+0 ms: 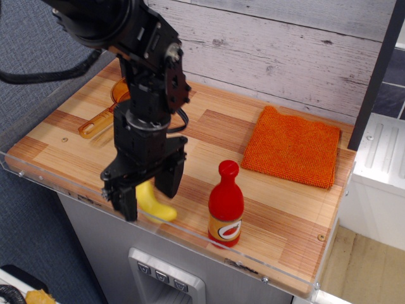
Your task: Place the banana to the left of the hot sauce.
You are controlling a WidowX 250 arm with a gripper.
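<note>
We see the gripper [147,193] spread open, straddling the banana [154,204] | banana lies on the counter [278,221] directly below, left of the hot sauce [226,204], long axis crossing the fingers

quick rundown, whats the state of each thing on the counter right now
hand: open, fingers either side of the banana
banana: lying on the counter, left of the bottle
hot sauce: upright, cap on
orange pan: flat at the back left, partly hidden
orange cloth: spread flat, back right
</note>
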